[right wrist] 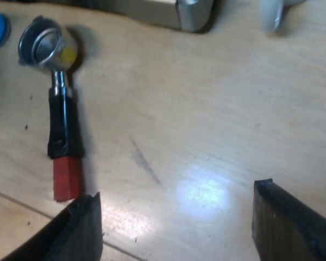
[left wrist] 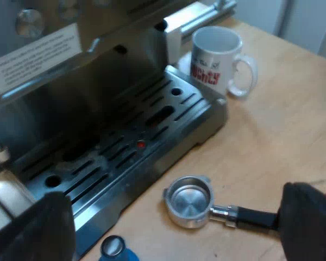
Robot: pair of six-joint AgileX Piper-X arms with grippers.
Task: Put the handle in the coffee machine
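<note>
The metal holder lies loose on the wooden table, just off the espresso machine's drip tray, basket facing up. Its dark handle ends in a red tip. My left gripper hangs open above the holder, with one finger covering the end of the handle. My right gripper is open over bare table, nothing between its fingers; one finger sits close to the red tip without touching it.
A white mug with red lettering stands by the machine's drip tray corner. A blue tamper rests on the table near the holder's basket, close to the tray's edge.
</note>
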